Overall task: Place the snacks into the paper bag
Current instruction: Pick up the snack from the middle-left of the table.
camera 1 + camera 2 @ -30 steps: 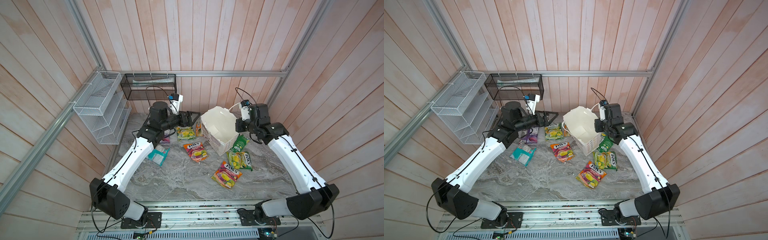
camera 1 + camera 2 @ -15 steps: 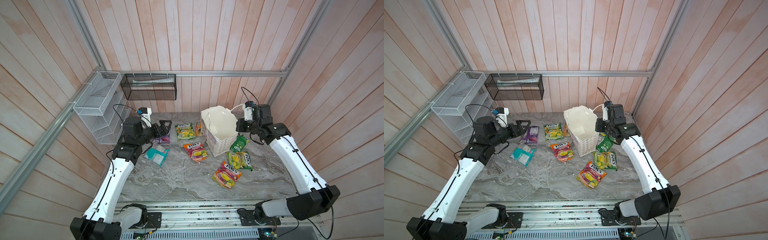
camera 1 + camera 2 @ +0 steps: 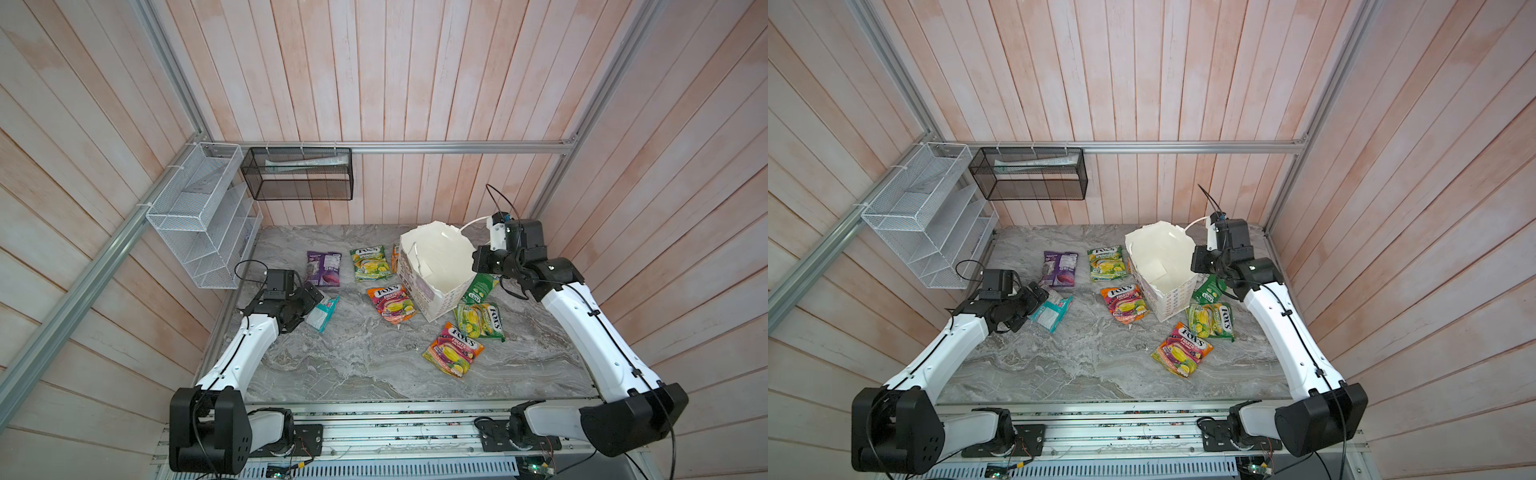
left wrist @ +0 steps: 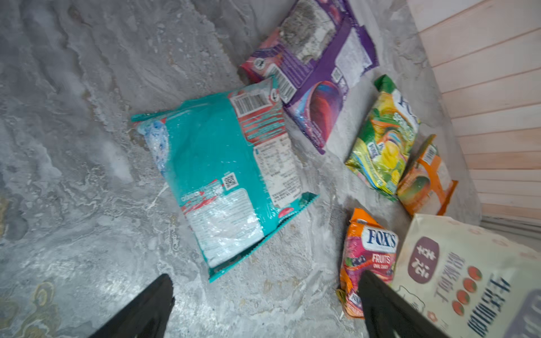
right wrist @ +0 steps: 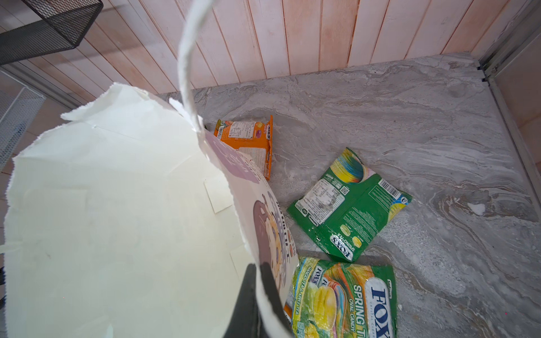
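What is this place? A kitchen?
Probably a robot practice booth, not a kitchen: two robot arms on a metal rail, plank walls around one table, candy packets spread beside a paper bag.

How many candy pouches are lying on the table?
8. Left arm's side of the paper bag: teal pouch, purple pouch, yellow-green pouch, orange pouch, orange-pink pouch. Right side: green pouch, Spring Tea pouch, frontmost pouch. Behind the bag: part of the orange pouch already counted. Others may be hidden.
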Robot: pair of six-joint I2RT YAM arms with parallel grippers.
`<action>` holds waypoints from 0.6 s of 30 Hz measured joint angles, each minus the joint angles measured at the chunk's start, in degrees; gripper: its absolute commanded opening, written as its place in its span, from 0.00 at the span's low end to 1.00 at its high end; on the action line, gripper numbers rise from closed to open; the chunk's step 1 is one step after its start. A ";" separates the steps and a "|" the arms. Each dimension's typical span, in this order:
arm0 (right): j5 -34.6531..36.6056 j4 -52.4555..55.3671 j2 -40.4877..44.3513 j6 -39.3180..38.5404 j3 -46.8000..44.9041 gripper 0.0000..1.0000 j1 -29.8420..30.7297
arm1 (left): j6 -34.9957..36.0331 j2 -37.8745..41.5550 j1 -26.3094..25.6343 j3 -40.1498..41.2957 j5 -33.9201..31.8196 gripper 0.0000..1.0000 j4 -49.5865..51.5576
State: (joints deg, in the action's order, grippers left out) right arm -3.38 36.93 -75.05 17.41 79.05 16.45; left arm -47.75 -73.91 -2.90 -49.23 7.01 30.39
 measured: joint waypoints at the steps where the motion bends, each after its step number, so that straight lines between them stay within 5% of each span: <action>1: 0.02 -0.24 0.37 0.17 -0.46 0.00 0.00 | -0.48 -0.63 0.00 0.31 -0.20 1.00 -0.28; 18: -0.83 -2.67 1.36 0.59 -2.19 0.00 -0.66 | -6.84 -8.87 0.66 6.67 0.02 0.94 -7.74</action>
State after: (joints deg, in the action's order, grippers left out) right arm -4.21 34.26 -73.69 18.00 76.86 15.79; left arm -54.59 -82.78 -2.24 -42.57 7.03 22.65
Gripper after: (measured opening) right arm 0.041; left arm 0.955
